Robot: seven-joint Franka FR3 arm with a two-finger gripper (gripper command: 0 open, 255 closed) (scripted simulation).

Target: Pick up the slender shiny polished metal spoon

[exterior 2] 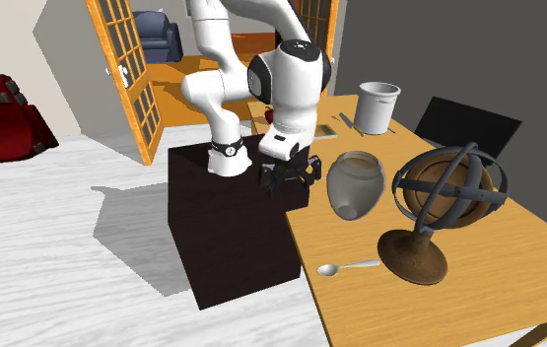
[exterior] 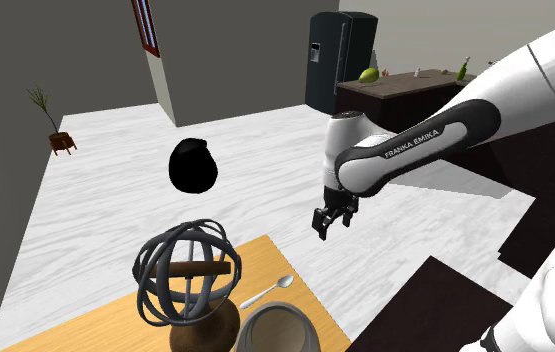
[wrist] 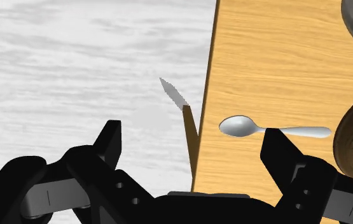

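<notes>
Hovers with the gripper [wrist: 191,133] above and just outside the table [wrist: 276,57] edge, over the floor, fingers spread wide, holding and touching nothing. Sees the spoon [wrist: 270,129] flat close to that edge, below and inward of the gripper, bowl toward the edge, handle pointing in toward the globe stand [exterior 2: 412,258]. Calls, likely, for shifting inward, descending, and closing across the handle.

Spoon [exterior 2: 348,266] lies on the table [exterior 2: 498,291] near its edge, just beside the globe [exterior 2: 448,197]; jar [exterior 2: 352,184] sits next to the globe.
</notes>
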